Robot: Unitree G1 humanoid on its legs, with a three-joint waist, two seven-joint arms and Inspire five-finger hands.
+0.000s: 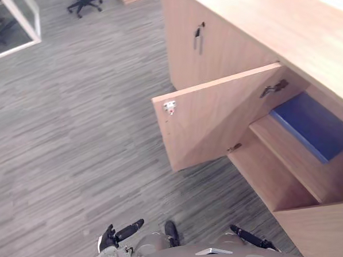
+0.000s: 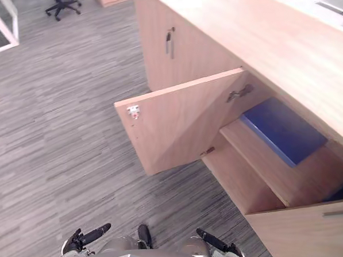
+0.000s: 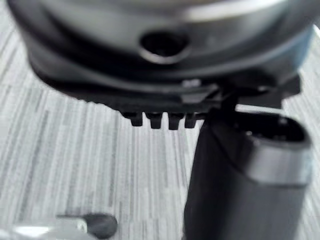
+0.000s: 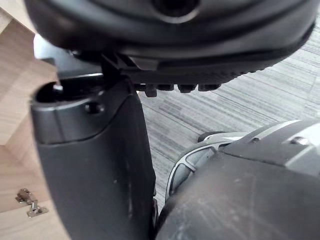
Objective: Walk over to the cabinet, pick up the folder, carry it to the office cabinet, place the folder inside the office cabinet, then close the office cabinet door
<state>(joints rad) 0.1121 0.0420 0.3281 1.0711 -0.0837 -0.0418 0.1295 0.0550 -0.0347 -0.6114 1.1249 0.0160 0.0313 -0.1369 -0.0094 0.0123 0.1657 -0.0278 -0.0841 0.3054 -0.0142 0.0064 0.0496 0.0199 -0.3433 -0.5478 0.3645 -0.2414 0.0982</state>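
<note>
Folder (image 2: 284, 131): blue, lying flat on the upper shelf (image 2: 259, 158) inside the cabinet (image 2: 259, 37). Its visible long edge runs parallel to the shelf's front edge, and its rear part is hidden beneath the cabinet top. Neither hand touches it.
Door (image 2: 177, 122): wide open, swung out over the floor (image 2: 57, 140) with its inner face toward me.
Left hand (image 1: 116, 235): low and close to the body, well apart from the cabinet, fingers straight and holding nothing.
Right hand (image 2: 217, 241): likewise low, nearer the cabinet's base, fingers extended and empty.
Chair (image 1: 84, 3): dark, wheeled, far off across the floor.
</note>
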